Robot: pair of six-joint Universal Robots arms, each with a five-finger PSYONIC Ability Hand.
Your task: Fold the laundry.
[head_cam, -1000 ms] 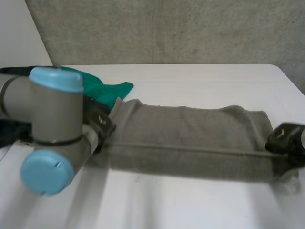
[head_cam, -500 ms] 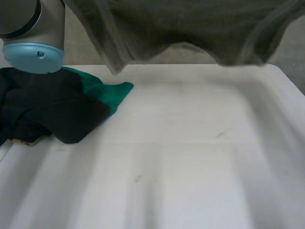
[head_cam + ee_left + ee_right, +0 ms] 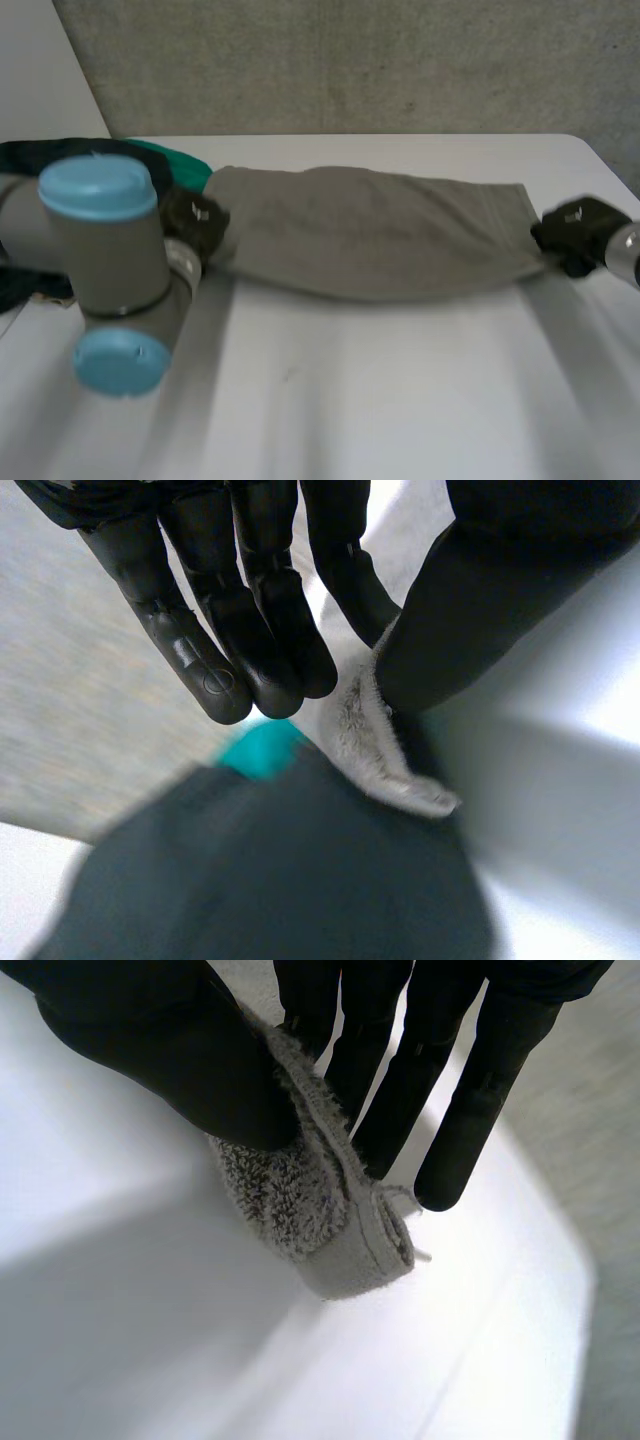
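A corner of the grey towel (image 3: 372,735) is pinched between the straight fingers (image 3: 270,630) and thumb of the left hand (image 3: 195,222). The opposite end is pinched likewise by the right hand (image 3: 575,228). The towel is stretched between them across the white desk (image 3: 350,400), beside a pile of dark and green clothes (image 3: 185,162).

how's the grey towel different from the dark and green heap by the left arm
The grey towel is stretched long between the left hand and right hand; the heap is bunched up. The towel is grey-brown; the heap dark and green. Each hand pinches a towel end; neither holds the heap. Both are cloth.
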